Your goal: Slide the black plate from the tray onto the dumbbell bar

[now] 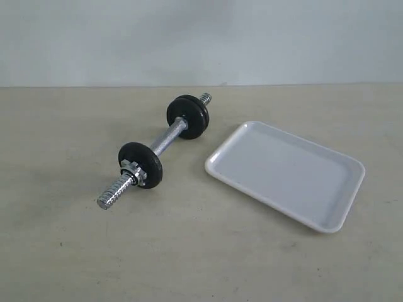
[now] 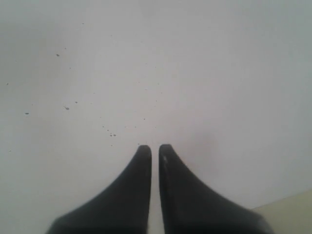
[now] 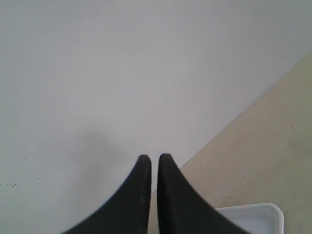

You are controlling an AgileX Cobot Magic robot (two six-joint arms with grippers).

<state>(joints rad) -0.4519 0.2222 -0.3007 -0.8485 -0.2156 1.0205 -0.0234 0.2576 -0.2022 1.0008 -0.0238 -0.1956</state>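
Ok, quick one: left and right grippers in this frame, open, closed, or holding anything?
Left gripper: closed, holding nothing.
Right gripper: closed, holding nothing.

tray (image 3: 263,218) cropped, corner only — right wrist view

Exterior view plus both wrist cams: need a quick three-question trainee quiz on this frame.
1. True or false: a loose disc lies in the tray.
2. How many black discs sit on the dumbbell bar? A) one B) two C) three
3. Short answer: how do the left jaws and the right jaws stand, and do they hold anything?

Key:
1. False. The tray holds nothing that shows.
2. C. Two discs near the far threaded end, one near the close end.
3. Both shut, both holding nothing.
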